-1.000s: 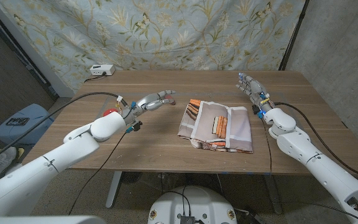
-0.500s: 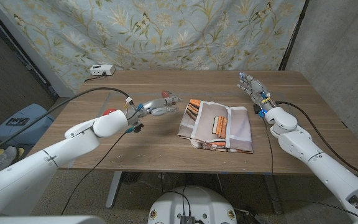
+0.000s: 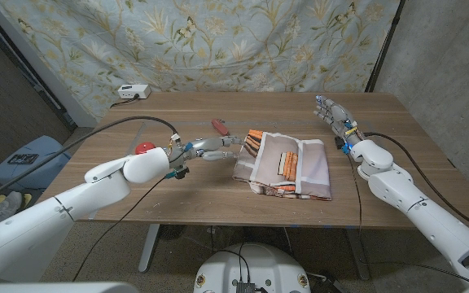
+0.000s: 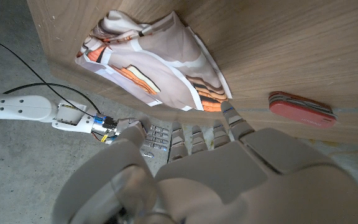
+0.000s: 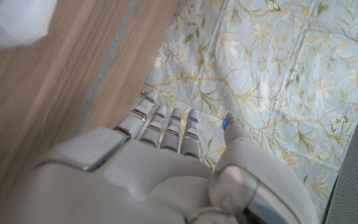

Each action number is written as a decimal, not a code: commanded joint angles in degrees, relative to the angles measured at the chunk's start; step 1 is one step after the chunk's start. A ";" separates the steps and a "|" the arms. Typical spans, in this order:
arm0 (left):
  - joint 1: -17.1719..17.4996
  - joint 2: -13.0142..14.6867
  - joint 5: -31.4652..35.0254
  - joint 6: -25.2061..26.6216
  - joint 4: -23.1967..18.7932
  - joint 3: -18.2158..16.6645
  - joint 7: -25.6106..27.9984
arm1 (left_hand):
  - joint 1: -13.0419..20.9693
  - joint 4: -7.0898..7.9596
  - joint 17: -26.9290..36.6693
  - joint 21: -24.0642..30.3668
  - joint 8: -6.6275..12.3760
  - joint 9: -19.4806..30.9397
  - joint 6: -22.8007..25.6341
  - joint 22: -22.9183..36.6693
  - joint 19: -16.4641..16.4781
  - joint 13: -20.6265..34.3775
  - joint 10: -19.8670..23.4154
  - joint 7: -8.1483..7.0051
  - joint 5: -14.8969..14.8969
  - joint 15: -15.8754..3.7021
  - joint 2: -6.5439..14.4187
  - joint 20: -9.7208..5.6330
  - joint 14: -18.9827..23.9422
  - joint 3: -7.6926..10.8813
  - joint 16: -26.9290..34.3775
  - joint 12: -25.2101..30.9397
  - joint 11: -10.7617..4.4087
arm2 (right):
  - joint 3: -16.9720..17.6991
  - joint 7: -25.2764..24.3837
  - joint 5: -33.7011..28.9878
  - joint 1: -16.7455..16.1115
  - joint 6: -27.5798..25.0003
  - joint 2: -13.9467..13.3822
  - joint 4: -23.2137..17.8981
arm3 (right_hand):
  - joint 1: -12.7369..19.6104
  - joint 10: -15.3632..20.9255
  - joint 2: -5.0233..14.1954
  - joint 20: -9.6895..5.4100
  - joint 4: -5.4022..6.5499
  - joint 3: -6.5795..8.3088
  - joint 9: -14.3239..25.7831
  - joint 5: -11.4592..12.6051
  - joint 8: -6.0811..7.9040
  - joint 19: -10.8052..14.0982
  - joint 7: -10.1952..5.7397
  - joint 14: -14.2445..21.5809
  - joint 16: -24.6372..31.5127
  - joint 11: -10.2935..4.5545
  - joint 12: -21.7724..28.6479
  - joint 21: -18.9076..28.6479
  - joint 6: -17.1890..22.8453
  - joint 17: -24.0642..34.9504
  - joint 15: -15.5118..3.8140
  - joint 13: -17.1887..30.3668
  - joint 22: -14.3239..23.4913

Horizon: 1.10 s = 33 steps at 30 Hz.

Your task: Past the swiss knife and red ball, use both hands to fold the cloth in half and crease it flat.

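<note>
Left hand (image 3: 206, 149) now past knife (image 3: 218, 125), empty fingers (image 3: 228, 142) spread, nearing cloth (image 3: 285, 163); right hand (image 3: 334, 115) unmoved, released; fold pending.

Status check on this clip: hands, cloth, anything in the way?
Left robot hand open, reaching at cloth edge. Right robot hand open, off the cloth. Swiss knife and red ball clear of it.
</note>
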 commanded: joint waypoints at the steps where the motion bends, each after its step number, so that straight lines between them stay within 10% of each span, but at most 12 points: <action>1: 2.73 2.89 2.71 0.80 -3.02 -1.49 -0.21 | -0.48 0.00 0.24 -0.06 0.21 0.13 0.49 0.15 0.17 0.04 0.54 -0.15 -0.06 0.02 -0.06 -0.40 0.38 -0.21 0.17 0.49 -0.04 | 0.02 -0.48 -0.70 1.37 -2.92 -1.33 -0.13 | 0.31 0.05 -0.19 -0.04 -0.14 0.10 0.28 0.33 -0.05 -0.32 -0.58 0.11 0.45 -0.32 0.11 -0.03 0.08 -0.02 -0.28 0.08 0.17; 33: -3.80 0.24 5.74 -2.29 1.20 2.81 -9.89 | -2.87 2.10 0.52 -1.50 -0.78 0.12 -1.40 0.17 -1.86 0.03 0.33 -0.80 -0.27 -0.68 -0.11 -1.07 -0.77 -0.72 -0.33 0.00 -0.60 | -0.88 -0.80 -2.45 3.65 -4.72 -1.98 1.05 | 0.15 -0.04 -0.28 -1.04 -0.24 0.02 0.29 0.36 -0.08 -2.68 -0.69 -0.15 0.38 -0.41 0.08 -0.16 -0.13 -0.25 -0.15 0.07 0.11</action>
